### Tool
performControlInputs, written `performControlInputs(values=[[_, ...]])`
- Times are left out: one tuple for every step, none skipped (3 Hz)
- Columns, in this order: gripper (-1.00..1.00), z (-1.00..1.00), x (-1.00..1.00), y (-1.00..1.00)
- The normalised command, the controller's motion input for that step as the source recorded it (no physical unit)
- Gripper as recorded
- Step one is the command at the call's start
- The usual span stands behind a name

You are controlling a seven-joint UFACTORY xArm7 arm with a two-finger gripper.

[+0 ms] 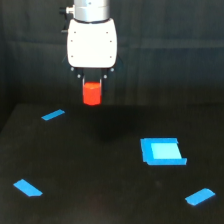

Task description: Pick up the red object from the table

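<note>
Hanging above the dark table (100, 200), your gripper (92, 86) points straight down from a white rounded housing (92, 44) at the top of the exterior view. Its short dark fingers (82, 80) are closed around the red object (92, 93), a small bright red-orange block that sits upright between them, its lower part showing below the fingertips. The block is clear of the table, held in the air. On the table you have four flat blue pieces: a thin sliver (53, 115) toward the exterior view's left, another (27, 188) at lower left, a larger squarish piece (162, 151) right of centre, and a small one (199, 196) at lower right.
</note>
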Motion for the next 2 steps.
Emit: performControlInputs(values=[[-1.00,0.05,-0.10,-0.06],[-0.98,0.13,-0.02,-0.04]])
